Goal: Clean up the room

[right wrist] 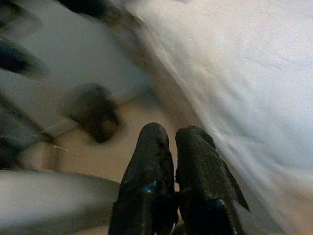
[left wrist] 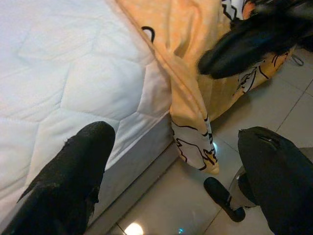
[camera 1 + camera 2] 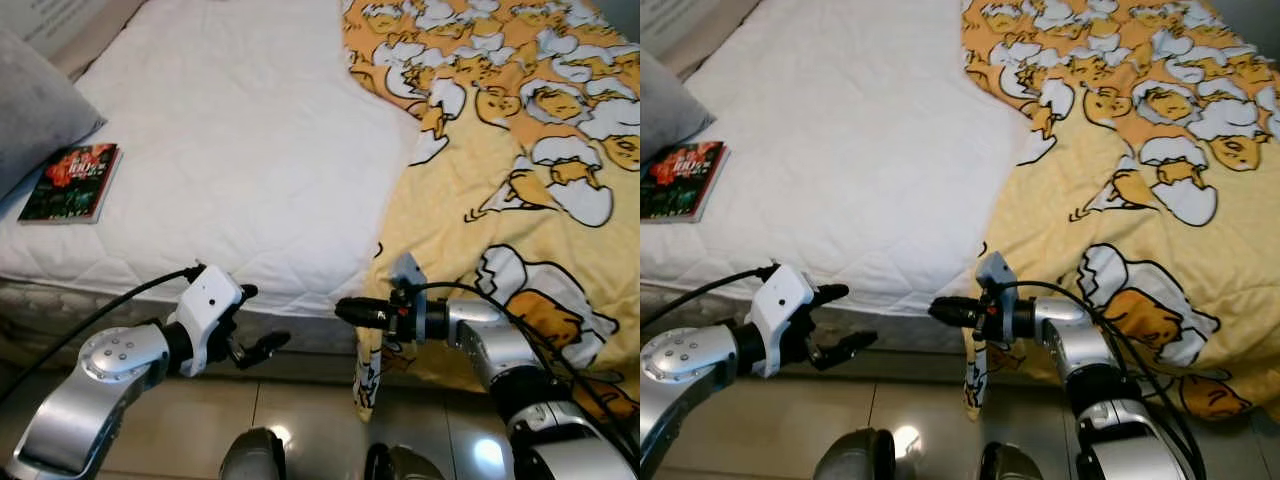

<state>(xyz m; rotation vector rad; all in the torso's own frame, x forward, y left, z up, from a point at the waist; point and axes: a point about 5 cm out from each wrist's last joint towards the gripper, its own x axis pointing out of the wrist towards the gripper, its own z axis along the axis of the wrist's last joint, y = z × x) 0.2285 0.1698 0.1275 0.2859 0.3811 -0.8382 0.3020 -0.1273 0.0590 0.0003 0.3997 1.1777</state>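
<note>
A yellow blanket (image 3: 520,150) printed with egg cartoons covers the right half of a white mattress (image 3: 230,150). Its lower corner (image 3: 365,375) hangs over the bed's front edge toward the floor. My right gripper (image 3: 345,311) is shut and points left, just above that hanging corner; I see nothing between its fingers (image 1: 151,147). My left gripper (image 3: 258,318) is open in front of the mattress edge, left of the corner, and it is empty. The hanging blanket corner (image 2: 195,142) lies ahead between the left gripper's fingers (image 2: 73,176). A book (image 3: 70,182) with a dark red cover lies on the mattress at the far left.
A grey pillow (image 3: 35,110) rests at the bed's left end beside the book. Glossy floor tiles (image 3: 300,420) run along the bed's front, with my two feet (image 3: 250,455) below. A black cable trails from the left arm.
</note>
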